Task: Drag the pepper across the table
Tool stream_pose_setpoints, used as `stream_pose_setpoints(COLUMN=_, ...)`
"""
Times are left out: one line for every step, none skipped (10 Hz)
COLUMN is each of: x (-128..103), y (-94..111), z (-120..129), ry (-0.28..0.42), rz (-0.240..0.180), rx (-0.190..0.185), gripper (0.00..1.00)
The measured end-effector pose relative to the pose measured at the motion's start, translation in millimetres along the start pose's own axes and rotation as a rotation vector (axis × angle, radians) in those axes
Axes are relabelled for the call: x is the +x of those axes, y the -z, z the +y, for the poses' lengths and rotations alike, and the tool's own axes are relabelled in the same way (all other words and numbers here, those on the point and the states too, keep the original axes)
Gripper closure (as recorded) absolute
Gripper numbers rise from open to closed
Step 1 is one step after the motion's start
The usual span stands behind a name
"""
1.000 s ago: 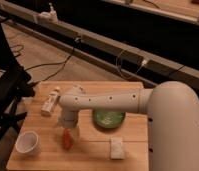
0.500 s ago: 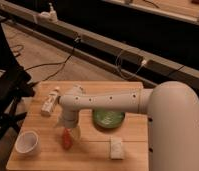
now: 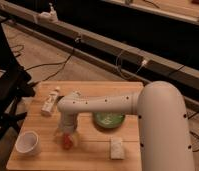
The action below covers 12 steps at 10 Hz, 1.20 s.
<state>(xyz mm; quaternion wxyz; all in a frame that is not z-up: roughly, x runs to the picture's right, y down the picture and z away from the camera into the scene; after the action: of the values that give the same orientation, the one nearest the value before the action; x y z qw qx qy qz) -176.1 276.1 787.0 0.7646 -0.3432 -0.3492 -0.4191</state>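
The small orange-red pepper (image 3: 67,142) lies on the light wood table (image 3: 93,155), left of centre near the front. My gripper (image 3: 67,134) hangs from the white arm, points down and sits right over the pepper, touching or nearly touching its top. The arm reaches in from the right across the table. The upper part of the pepper is hidden by the gripper.
A white cup (image 3: 27,142) stands at the front left. A white bottle (image 3: 50,101) lies at the back left. A green bowl (image 3: 108,120) sits right of the gripper, partly under the arm. A pale sponge-like block (image 3: 116,147) lies front right. A dark chair (image 3: 5,95) stands left of the table.
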Motion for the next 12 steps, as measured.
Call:
stream_pose_setpoints(x=0.4, y=-8.5, z=0.7, ry=-0.011, rz=-0.018, rx=0.001, gripper=0.25)
stream_pose_setpoints(x=2.0, y=-15.4, z=0.4, ry=-0.021, rz=-0.03, rx=0.009, gripper=0.36)
stream_pose_setpoints(x=3.9, y=-18.0, z=1.1, ry=-0.028, rz=-0.037, rx=0.015, gripper=0.46)
stream_pose_setpoints(x=6.6, y=-18.0, z=0.9, ry=-0.025, rz=-0.029, rx=0.015, gripper=0.56)
stream_pose_setpoints(x=8.4, y=-16.9, z=1.6, ry=-0.02, rz=-0.016, rx=0.004, gripper=0.66)
stream_pose_setpoints(x=9.9, y=-14.7, z=2.6, ry=-0.019, rz=-0.002, rx=-0.009, gripper=0.76)
stream_pose_setpoints(x=12.4, y=-11.8, z=3.7, ry=-0.02, rz=0.012, rx=-0.018, gripper=0.84)
stream_pose_setpoints(x=13.6, y=-8.7, z=8.3, ry=-0.032, rz=0.03, rx=-0.035, gripper=0.95)
stream_pose_setpoints(x=15.7, y=-5.1, z=13.7, ry=-0.046, rz=0.045, rx=-0.045, gripper=1.0)
stream_pose_setpoints(x=19.0, y=-0.8, z=20.4, ry=-0.062, rz=0.066, rx=-0.057, gripper=1.0)
stream_pose_setpoints(x=20.3, y=3.1, z=26.5, ry=-0.08, rz=0.078, rx=-0.065, gripper=1.0)
stream_pose_setpoints(x=20.5, y=7.2, z=33.3, ry=-0.103, rz=0.088, rx=-0.071, gripper=1.0)
